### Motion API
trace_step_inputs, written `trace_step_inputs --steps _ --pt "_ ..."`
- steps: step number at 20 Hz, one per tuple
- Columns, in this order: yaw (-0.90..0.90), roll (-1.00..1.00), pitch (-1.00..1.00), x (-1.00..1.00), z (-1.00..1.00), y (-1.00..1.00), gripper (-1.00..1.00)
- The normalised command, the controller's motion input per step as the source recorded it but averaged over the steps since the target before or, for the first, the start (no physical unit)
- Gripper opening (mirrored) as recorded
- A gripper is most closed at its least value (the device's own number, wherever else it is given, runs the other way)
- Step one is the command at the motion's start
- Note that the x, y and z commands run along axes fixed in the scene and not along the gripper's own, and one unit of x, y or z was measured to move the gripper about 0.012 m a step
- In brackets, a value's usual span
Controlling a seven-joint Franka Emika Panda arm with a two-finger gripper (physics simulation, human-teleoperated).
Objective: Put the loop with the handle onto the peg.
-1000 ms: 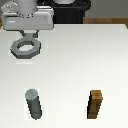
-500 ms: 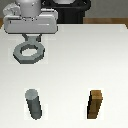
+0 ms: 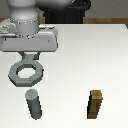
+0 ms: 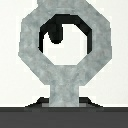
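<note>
The loop with the handle point(image 3: 24, 74) is a flat grey ring that hangs level above the table, its tab handle pointing back to my gripper point(image 3: 30, 56), which is shut on that handle. The peg point(image 3: 34, 104), an upright grey cylinder, stands on the table just in front of the loop and slightly toward the exterior view's right, and the ring is not over it. In the wrist view the loop point(image 4: 32, 55) fills the picture. Its handle point(image 4: 64, 92) runs down to a dark band, and a dark shape shows inside the hole.
A brown wooden block point(image 3: 95, 104) stands upright at the exterior view's right, level with the peg. The white table point(image 3: 85, 60) carries everything, and the robot's dark base sits at its far edge.
My arm has carried the loop forward across the table toward the peg. The peg and the brown block have not moved.
</note>
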Motion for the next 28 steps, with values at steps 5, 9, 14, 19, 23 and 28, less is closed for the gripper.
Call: trace_step_inputs --steps 5,9,14,19,23,28 --pt "0.0 0.0 0.0 0.6 0.0 0.0 -1.0" --pt "0.0 0.0 0.0 0.0 0.0 0.25 -1.0" --pt "0.0 0.0 0.0 0.0 -0.2 0.0 -1.0" --pt "0.0 0.0 0.0 -0.4 0.0 0.0 -1.0" --pt "0.0 0.0 0.0 0.0 -0.75 0.0 -1.0" --pt "0.0 0.0 0.0 0.0 -0.6 0.2 -1.0"
